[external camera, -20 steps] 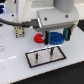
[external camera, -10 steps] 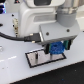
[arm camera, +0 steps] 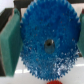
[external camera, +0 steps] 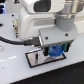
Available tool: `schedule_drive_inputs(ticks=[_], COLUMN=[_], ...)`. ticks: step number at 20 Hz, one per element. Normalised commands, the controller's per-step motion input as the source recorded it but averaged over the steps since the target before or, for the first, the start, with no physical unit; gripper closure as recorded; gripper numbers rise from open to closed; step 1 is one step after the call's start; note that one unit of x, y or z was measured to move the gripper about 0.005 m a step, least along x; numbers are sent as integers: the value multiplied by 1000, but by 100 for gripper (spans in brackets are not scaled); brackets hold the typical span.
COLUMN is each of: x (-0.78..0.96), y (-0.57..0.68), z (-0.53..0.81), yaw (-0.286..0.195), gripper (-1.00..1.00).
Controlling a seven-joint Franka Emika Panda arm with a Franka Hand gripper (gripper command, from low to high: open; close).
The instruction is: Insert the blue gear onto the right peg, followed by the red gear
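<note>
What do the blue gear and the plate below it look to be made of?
Blue gear: probably moulded plastic, uniformly bright blue with a slightly speckled sheen, crisp small teeth around the rim and a dark centre hole.
Plate: flat grey surface with a black border; too blurred to tell metal from plastic, and it looks shiny.
The hand hides only part of the gear in the exterior view.

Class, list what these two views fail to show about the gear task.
- Right peg: hidden in both views, by the arm and the blue gear.
- Red gear: cut off by the wrist view's edge; unseen in the exterior view.
- Plate: partly covered by the hand.
</note>
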Motion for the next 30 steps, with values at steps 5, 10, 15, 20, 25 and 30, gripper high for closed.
schedule_drive_inputs(ticks=[5, 10, 15, 20, 25, 30], x=[18, 25, 117, 171, 110, 63], y=[5, -41, -157, -104, -12, 11], z=[357, 175, -48, -125, -121, 44], yaw=[0, 0, 0, 0, 0, 0], gripper=[100, 100, 100, 100, 100, 100])
